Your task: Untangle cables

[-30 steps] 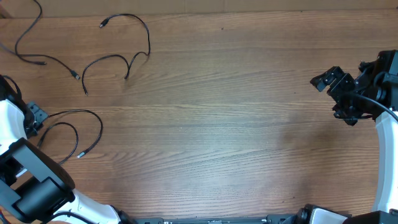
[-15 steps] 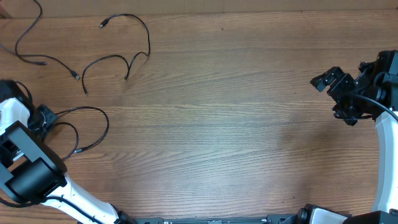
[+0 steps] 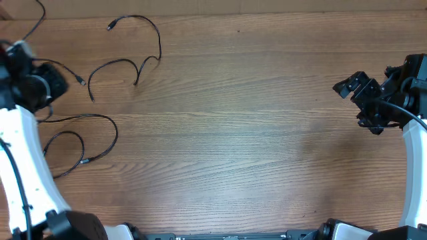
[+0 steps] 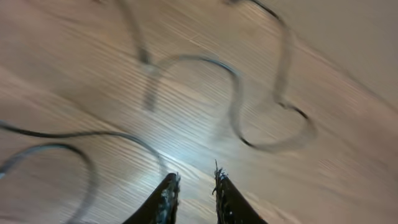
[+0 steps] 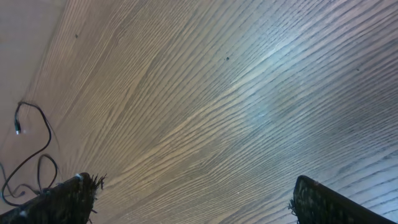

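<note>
cables (image 3: 127, 62) are seen mostly spread at upper left; looped pair (image 3: 80, 137) at left edge prob. still to be parted. left gripper (image 4: 194, 186) jaws slightly apart, nothing held; right gripper (image 5: 193, 199) jaws wide apart, empty.

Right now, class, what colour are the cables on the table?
The cables are black; the overhead view shows it best.

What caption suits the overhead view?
Black cables lie spread at the wooden table's left; the right gripper stands open, far off.
</note>
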You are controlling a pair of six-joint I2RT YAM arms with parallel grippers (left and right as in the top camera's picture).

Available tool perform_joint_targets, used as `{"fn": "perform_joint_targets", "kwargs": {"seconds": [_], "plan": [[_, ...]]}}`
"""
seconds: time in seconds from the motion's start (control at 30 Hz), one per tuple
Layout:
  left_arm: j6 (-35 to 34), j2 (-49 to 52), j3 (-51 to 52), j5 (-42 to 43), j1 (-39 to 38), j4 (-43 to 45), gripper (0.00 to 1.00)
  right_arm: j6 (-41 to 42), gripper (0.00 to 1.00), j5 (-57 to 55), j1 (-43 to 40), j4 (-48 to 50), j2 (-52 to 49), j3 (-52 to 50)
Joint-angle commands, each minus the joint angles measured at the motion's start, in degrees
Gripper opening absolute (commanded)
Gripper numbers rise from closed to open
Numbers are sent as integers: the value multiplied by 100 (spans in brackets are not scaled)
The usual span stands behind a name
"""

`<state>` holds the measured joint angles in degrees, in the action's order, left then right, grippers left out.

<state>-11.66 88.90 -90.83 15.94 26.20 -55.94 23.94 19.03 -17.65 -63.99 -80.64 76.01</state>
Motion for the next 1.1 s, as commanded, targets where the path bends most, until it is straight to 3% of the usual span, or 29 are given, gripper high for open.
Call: {"fn": "perform_joint_targets", "kwargs": {"seconds": [0.0, 0.07, 0.17, 0.3, 0.37, 0.57, 1.07], "plan": [[-13, -22, -9, 448, -664, -374, 22, -22, 100, -59, -9, 22, -17, 46], [9, -15, 35, 435, -1191, -439, 26, -22, 100, -57, -9, 22, -17, 46], [4, -13, 44, 57, -1899, -293, 70, -22, 100, -59, -9, 22, -17, 46], [7, -7, 44, -852, -2470, -15, 80, -22, 100, -59, -9, 22, -17, 46], [4, 2, 44, -1095, -2710, 79, 100, -22, 100, -59, -9, 22, -17, 46], [-17, 9, 44, -953, -3086, 68, 100, -22, 100, -59, -9, 22, -17, 46], [-125, 13, 44, -693, -3110, 116, 100, -22, 100, -59, -9, 22, -17, 46]]}}
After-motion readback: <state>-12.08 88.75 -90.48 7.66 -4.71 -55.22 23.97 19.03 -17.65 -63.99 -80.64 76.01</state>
